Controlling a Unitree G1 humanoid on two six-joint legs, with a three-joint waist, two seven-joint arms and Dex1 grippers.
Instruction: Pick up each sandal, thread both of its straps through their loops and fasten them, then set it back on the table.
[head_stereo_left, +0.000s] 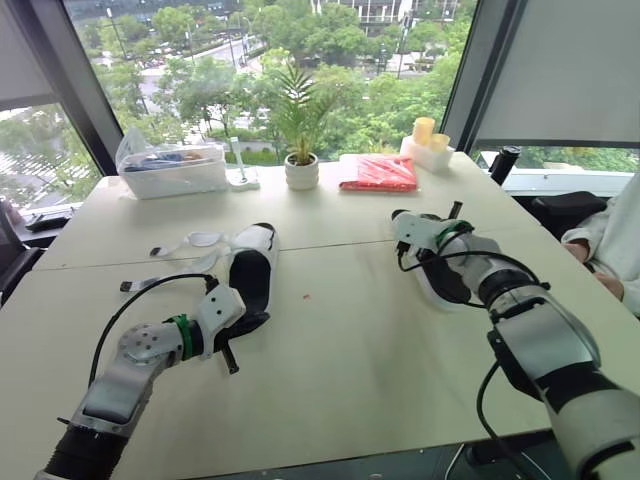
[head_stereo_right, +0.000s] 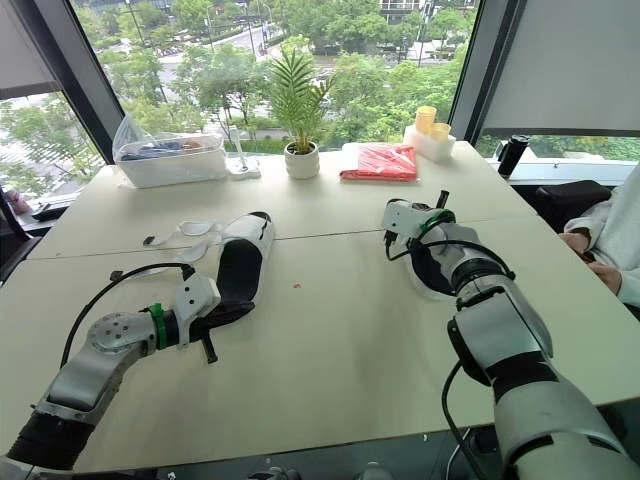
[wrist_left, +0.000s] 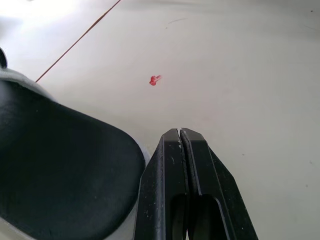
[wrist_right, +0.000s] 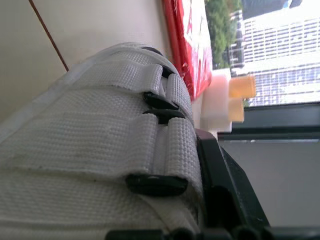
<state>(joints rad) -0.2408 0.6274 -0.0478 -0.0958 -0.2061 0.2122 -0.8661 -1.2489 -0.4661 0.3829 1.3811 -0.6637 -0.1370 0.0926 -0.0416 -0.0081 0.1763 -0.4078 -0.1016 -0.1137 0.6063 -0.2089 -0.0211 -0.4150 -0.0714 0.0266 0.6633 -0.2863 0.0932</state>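
A white sandal with a black footbed (head_stereo_left: 250, 270) lies left of centre on the table, its loose straps (head_stereo_left: 195, 242) spread out to the left. My left gripper (head_stereo_left: 230, 356) sits low at this sandal's heel (wrist_left: 65, 170), shut and empty (wrist_left: 180, 132). On the right lies the second sandal (head_stereo_left: 445, 278). My right gripper (head_stereo_left: 432, 232) is at its strap end, shut on it. The right wrist view shows both white straps (wrist_right: 115, 125) passed through black loops and folded back, with one black finger (wrist_right: 220, 185) against them.
At the table's far side stand a clear plastic box (head_stereo_left: 172, 170), a small potted plant (head_stereo_left: 301, 168), a red packet (head_stereo_left: 380, 172) and yellow-and-white containers (head_stereo_left: 428, 140). A person's sleeve (head_stereo_left: 612, 240) shows at the right edge. A red speck (head_stereo_left: 307, 296) lies mid-table.
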